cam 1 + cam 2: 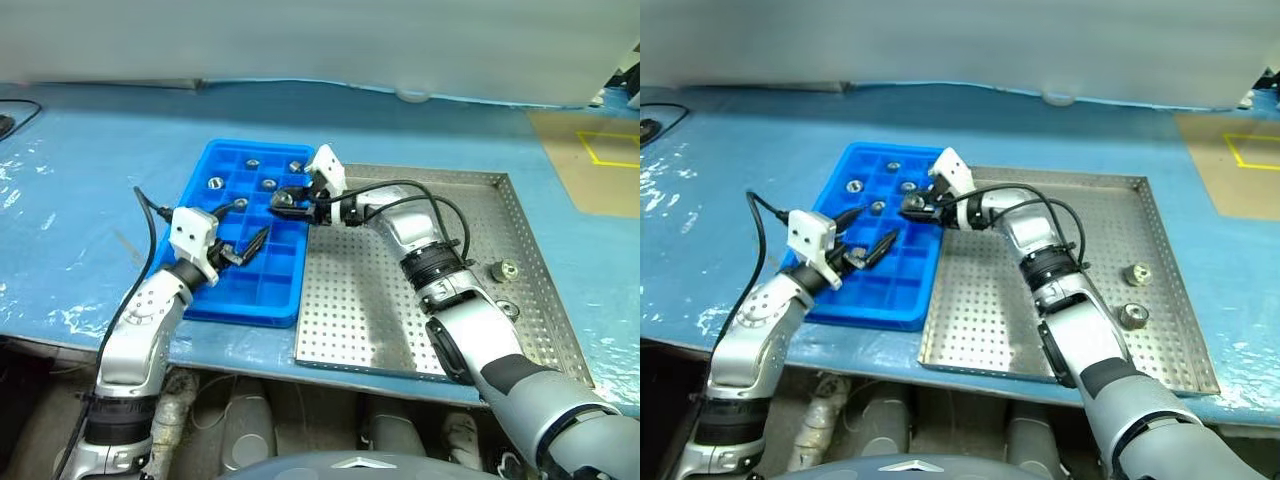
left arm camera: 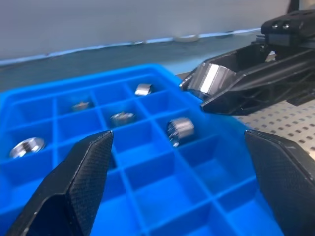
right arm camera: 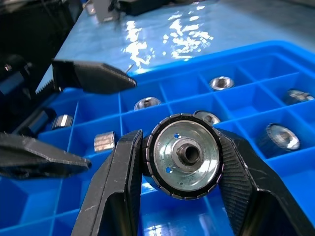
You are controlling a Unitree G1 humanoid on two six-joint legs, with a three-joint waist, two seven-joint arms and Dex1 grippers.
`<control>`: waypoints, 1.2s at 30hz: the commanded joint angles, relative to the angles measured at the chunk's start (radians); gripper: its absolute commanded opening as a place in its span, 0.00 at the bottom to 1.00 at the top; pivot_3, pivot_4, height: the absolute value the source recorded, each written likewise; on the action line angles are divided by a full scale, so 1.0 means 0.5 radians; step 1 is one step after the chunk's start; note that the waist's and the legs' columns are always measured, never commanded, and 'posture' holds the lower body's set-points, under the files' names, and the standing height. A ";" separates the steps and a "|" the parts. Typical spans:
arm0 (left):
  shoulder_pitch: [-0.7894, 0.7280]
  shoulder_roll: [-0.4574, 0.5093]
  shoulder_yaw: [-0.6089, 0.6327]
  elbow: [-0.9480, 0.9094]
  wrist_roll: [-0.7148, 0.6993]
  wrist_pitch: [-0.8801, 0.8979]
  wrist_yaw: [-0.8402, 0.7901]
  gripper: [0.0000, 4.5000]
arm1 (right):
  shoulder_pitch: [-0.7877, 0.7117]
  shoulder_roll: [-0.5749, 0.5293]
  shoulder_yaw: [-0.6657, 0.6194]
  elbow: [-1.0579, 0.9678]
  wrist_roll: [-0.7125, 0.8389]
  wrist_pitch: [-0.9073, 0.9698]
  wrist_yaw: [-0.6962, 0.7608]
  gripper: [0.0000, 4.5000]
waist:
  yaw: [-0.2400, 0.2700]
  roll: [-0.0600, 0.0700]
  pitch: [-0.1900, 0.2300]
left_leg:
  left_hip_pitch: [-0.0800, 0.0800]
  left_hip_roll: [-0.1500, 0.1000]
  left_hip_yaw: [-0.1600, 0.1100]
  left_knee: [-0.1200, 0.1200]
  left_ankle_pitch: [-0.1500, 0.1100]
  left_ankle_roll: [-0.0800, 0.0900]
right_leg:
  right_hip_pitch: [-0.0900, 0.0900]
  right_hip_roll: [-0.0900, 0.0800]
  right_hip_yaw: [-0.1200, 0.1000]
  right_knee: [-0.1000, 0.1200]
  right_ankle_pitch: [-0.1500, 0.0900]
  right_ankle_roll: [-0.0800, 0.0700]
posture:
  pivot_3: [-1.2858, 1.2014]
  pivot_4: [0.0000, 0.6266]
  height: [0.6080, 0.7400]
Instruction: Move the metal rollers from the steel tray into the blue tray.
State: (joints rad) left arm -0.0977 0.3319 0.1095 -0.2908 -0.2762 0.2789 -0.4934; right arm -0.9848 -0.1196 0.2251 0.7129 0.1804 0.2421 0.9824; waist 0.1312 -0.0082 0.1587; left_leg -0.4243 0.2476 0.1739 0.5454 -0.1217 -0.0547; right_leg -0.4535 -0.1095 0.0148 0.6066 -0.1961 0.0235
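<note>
At frame centre, the right pincer (image 3: 181, 157) is clamping 1 roller (image 3: 183, 156) over the blue tray (image 1: 200, 190) (left pincer (image 1: 245, 238) gaping apart); releasing off-centre risks it straddling a divider.

Bright blue tray (image 1: 250, 280), gridded; silver steel tray (image 1: 400, 330), perforated; silver-grey metal rollers (image 3: 184, 155); black fingers (image 2: 83, 182).

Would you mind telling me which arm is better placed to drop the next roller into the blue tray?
The right. The right gripper is shut on a metal roller directly above the blue tray compartments. The left gripper hovers open and empty over the tray.
</note>
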 commanded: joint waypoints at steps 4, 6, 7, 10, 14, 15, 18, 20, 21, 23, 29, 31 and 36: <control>0.080 0.016 0.024 -0.170 -0.024 0.016 0.066 1.00 | -0.096 0.115 0.002 0.103 -0.065 -0.109 0.051 0.39 | 0.051 0.000 0.000 | -0.001 0.002 -0.002 0.001 0.001 -0.001 | 0.000 0.001 -0.003 0.003 0.000 0.000 | 0.67 0.24 1.00; 0.089 0.015 0.008 -0.178 -0.020 0.017 0.073 1.00 | -0.099 0.141 0.000 0.132 -0.087 -0.119 0.035 0.39 | 0.064 0.000 0.000 | -0.001 0.003 -0.004 0.001 0.001 -0.002 | 0.001 0.001 -0.005 0.003 0.000 0.000 | 0.67 0.24 1.00; 0.089 0.019 -0.003 -0.180 -0.013 0.015 0.074 1.00 | -0.100 0.151 0.000 0.149 -0.103 -0.127 0.019 0.39 | 0.069 0.000 0.000 | -0.001 0.003 -0.005 0.001 0.001 -0.002 | 0.001 0.001 -0.005 0.003 0.000 0.000 | 0.67 0.24 1.00; 0.079 0.025 -0.023 -0.173 -0.004 0.012 0.076 1.00 | -0.104 0.157 0.008 0.209 -0.168 -0.168 -0.022 0.39 | 0.091 0.000 0.000 | -0.002 0.002 -0.006 0.002 0.002 -0.003 | 0.001 0.001 -0.006 0.004 0.000 0.000 | 0.67 0.24 1.00; 0.061 0.027 -0.040 -0.160 -0.007 0.013 0.073 1.00 | -0.092 0.151 -0.022 0.282 -0.205 -0.204 -0.069 0.39 | 0.095 0.000 0.000 | -0.005 0.003 -0.009 0.002 0.002 -0.004 | 0.001 0.001 -0.008 0.004 0.000 0.000 | 0.66 0.24 1.00; 0.056 0.034 -0.051 -0.149 0.001 0.009 0.064 1.00 | -0.089 0.150 -0.035 0.289 -0.203 -0.207 -0.074 0.39 | 0.095 0.000 0.000 | -0.006 0.003 -0.010 0.002 0.003 -0.004 | 0.001 0.001 -0.010 0.004 0.000 -0.001 | 0.66 0.24 1.00; 0.033 0.042 -0.072 -0.127 0.008 0.004 0.057 1.00 | -0.074 0.142 -0.047 0.286 -0.204 -0.219 -0.058 0.69 | 0.094 0.000 0.000 | -0.006 0.003 -0.012 0.002 0.003 -0.005 | 0.001 0.001 -0.012 0.004 0.000 -0.001 | 0.66 0.24 1.00; 0.009 0.036 -0.083 -0.116 -0.003 0.013 0.050 1.00 | -0.066 0.131 -0.063 0.278 -0.212 -0.233 -0.092 0.84 | 0.093 0.000 0.000 | -0.007 0.003 -0.013 0.003 0.004 -0.006 | 0.001 0.001 -0.013 0.005 0.000 -0.001 | 0.65 0.24 1.00; -0.001 0.034 -0.090 -0.107 -0.006 0.014 0.044 1.00 | -0.065 0.126 -0.071 0.276 -0.212 -0.237 -0.102 0.92 | 0.093 0.000 0.000 | -0.007 0.003 -0.014 0.003 0.004 -0.006 | 0.001 0.001 -0.013 0.005 0.001 -0.001 | 0.65 0.24 1.00; -0.028 0.025 -0.117 -0.076 -0.006 0.009 0.025 1.00 | -0.053 0.103 -0.079 0.256 -0.210 -0.239 -0.087 0.98 | 0.093 0.000 0.000 | -0.007 0.003 -0.015 0.003 0.005 -0.007 | 0.001 0.001 -0.014 0.006 0.001 -0.001 | 0.63 0.24 1.00; -0.237 -0.009 -0.230 0.107 -0.034 -0.011 -0.103 1.00 | 0.081 -0.078 -0.157 -0.016 -0.165 -0.143 -0.100 0.98 | 0.092 0.000 0.000 | -0.008 0.003 -0.017 0.007 0.006 -0.009 | 0.004 0.001 -0.017 0.009 0.001 -0.001 | 0.59 0.24 1.00; -0.331 -0.022 -0.265 0.200 -0.038 -0.028 -0.155 1.00 | 0.162 -0.168 -0.190 -0.165 -0.146 -0.068 -0.093 0.98 | 0.079 0.000 0.000 | -0.008 0.003 -0.018 0.012 0.006 -0.009 | 0.004 0.001 -0.017 0.012 0.001 -0.002 | 0.56 0.24 1.00; -0.528 -0.075 -0.334 0.435 -0.045 -0.091 -0.291 1.00 | 0.427 -0.392 -0.287 -0.657 -0.045 0.204 -0.075 0.98 | 0.011 0.000 0.000 | -0.006 0.003 -0.018 0.019 0.007 -0.011 | 0.006 0.001 -0.014 0.018 0.001 -0.001 | 0.51 0.24 1.00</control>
State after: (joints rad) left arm -0.3378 0.3033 -0.0469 -0.0816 -0.2896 0.2645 -0.6139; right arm -0.7805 -0.3018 0.1148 0.4871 0.1203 0.3050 0.9427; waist 0.1366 -0.0081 0.1586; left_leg -0.4265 0.2489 0.1651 0.5552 -0.1180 -0.0602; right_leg -0.4504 -0.1088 0.0087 0.6160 -0.1953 0.0228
